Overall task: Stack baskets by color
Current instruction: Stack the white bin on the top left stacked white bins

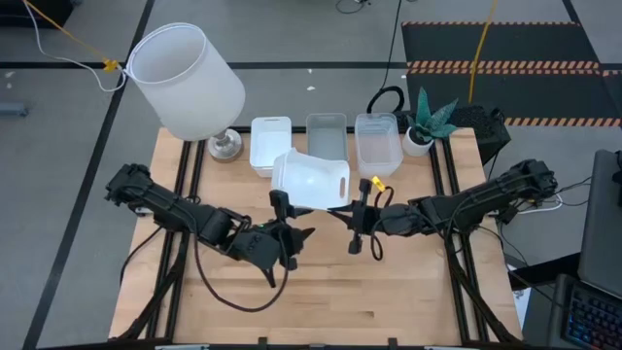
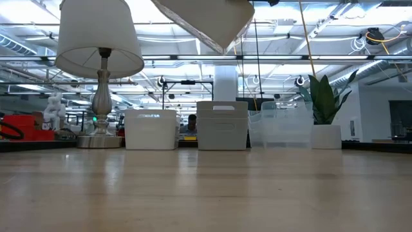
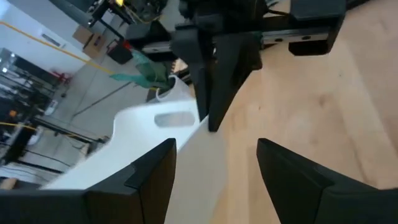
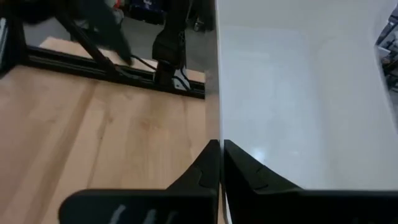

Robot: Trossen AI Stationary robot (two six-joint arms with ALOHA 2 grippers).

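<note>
A white basket [image 1: 309,181] hangs tilted above the table's middle, and the low view shows it high over the wood [image 2: 206,19]. My right gripper [image 4: 221,149] is shut on it from the right [image 1: 342,208]. My left gripper [image 3: 217,152] stands open at the basket's near left corner [image 1: 292,219]. One of its fingers [image 3: 146,177] lies in front of the white wall, the other over bare wood. Along the far edge stand a white basket [image 1: 270,144], a grey one [image 1: 327,134] and a clear one [image 1: 377,141], each resting on its bottom. My right gripper pinches the white basket's wall at its rim [image 4: 217,127], one finger inside the basket and one outside, near the end with the handle slot [image 3: 174,118]. The fingers come about level from the table's right. The basket is lifted clear and tilted. My left gripper is close to the basket's side [image 3: 193,180]; I cannot tell whether it touches.
A lamp with a big white shade [image 1: 185,83] stands at the far left, and a potted plant [image 1: 426,122] at the far right. Bare wood [image 1: 321,292] lies in the near half of the table.
</note>
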